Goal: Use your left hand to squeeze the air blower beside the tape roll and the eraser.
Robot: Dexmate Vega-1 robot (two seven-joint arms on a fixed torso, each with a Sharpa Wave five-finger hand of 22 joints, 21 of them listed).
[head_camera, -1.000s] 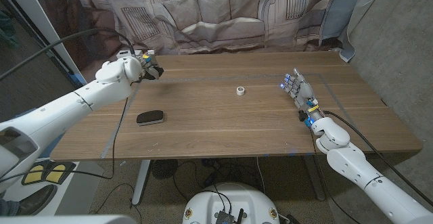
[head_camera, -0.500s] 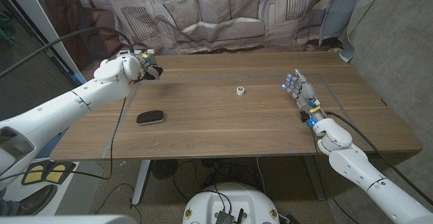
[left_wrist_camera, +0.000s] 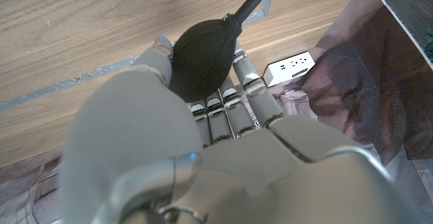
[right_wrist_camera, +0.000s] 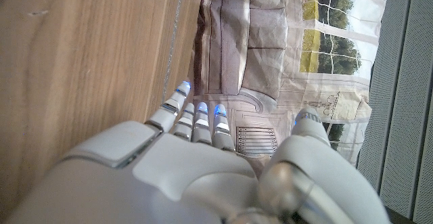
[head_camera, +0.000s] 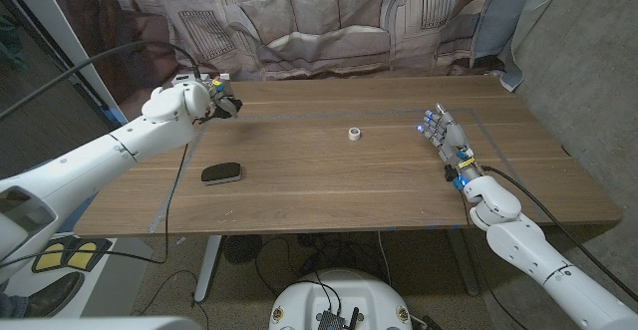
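I see my left hand (head_camera: pixel 204 99) in the frame's upper left, fingers wrapped around the black air blower (left_wrist_camera: pixel 200 59). My right hand (head_camera: pixel 446 139) waits at right, fingers straight, holding nothing.

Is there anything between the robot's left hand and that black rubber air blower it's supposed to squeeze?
No. The left hand already holds the air blower, its fingers wrapped around the black bulb, with nothing visible between them.
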